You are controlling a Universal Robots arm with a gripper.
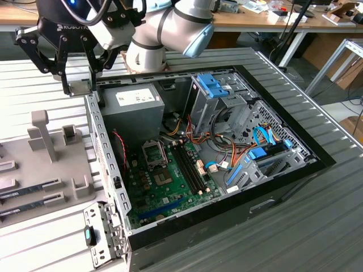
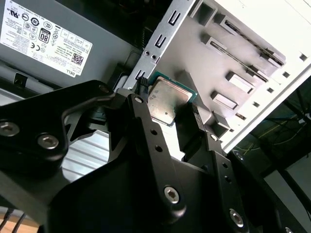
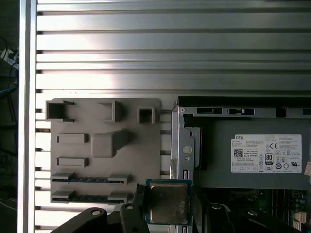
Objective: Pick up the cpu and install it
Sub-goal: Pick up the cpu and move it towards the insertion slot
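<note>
In the exterior view, your black two-finger gripper hangs over the open grey metal computer case, at its far corner on the exterior view's left. In the second wrist view it pinches the silver-topped, green-rimmed square cpu by opposite edges, probably to carry it level. In the first wrist view the cpu is just beside the case wall, near the grey slotted holder tray.

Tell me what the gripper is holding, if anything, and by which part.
The gripper holds the cpu, pinched by two opposite edges, its metal top exposed.
</note>
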